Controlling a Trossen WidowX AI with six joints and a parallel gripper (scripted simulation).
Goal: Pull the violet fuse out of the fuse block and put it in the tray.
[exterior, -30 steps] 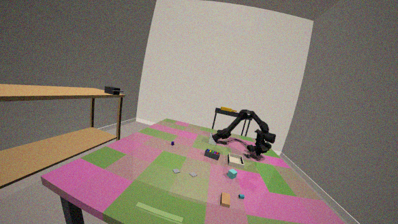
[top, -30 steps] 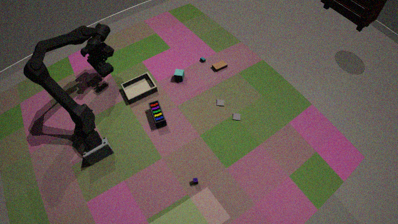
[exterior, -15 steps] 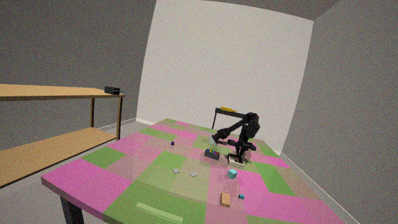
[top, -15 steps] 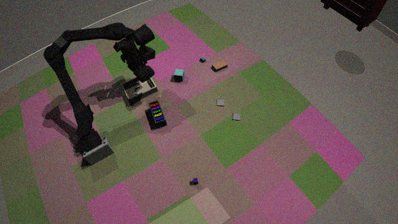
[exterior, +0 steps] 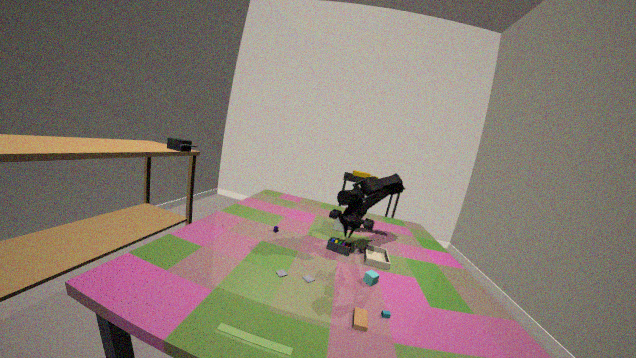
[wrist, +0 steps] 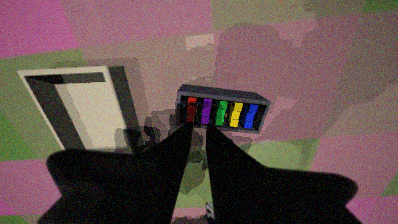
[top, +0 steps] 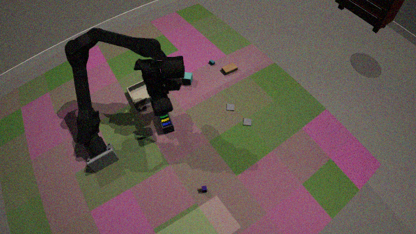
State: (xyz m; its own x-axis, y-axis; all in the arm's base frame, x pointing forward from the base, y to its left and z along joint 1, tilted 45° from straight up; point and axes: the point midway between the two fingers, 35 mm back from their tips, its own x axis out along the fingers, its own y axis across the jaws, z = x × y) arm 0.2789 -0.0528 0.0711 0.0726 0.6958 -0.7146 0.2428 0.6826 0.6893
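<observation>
The dark fuse block (wrist: 222, 96) (top: 168, 129) (exterior: 334, 247) holds a row of red, violet, green, yellow and blue fuses. The violet fuse (wrist: 206, 111) sits second from the left in the wrist view, seated in the block. My gripper (wrist: 199, 127) (top: 162, 110) (exterior: 348, 233) hangs just above the red and violet end, its fingers nearly together with nothing between them. In the top view it hides those two fuses. The cream tray (wrist: 65, 70) (top: 134, 87) (exterior: 376, 264) stands empty beside the block.
A teal cube (top: 188, 78) (exterior: 371, 277) lies past the tray. A small teal cube (top: 212, 62), an orange block (top: 229, 68) (exterior: 360, 318), two grey tiles (top: 230, 106) (top: 247, 121) and a small violet cube (top: 204, 188) are scattered farther off.
</observation>
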